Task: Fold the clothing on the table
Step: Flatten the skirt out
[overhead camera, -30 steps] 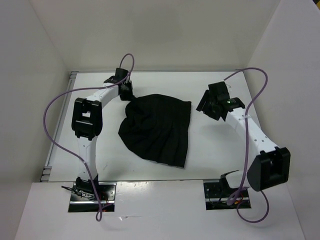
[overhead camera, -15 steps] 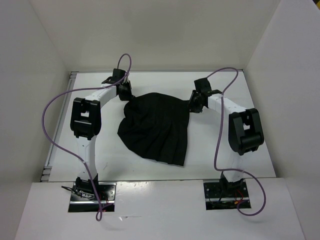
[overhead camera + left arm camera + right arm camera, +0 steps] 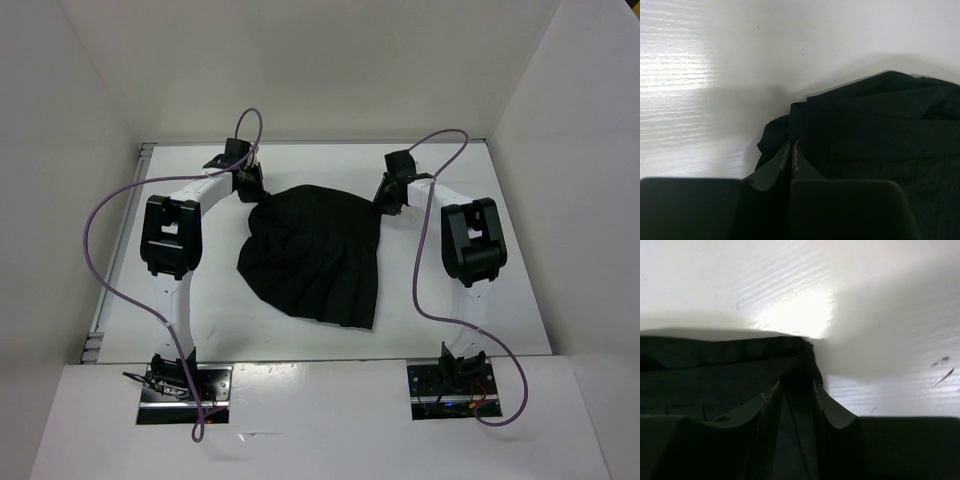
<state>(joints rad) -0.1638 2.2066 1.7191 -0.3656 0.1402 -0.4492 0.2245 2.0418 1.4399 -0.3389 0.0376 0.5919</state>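
One white table (image 3: 450, 310), enclosed by white walls (image 3: 300, 70), carries one black clothing (image 3: 315, 255) item at its centre. My left end effector (image 3: 254, 193) is clenched on its far-left corner. My right end effector (image 3: 384, 204) is closing on its far-right corner.

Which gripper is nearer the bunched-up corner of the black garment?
Left. The left gripper is shut on the clothing right at that bunched far-left corner. The right gripper is across the fabric, at its far-right corner.
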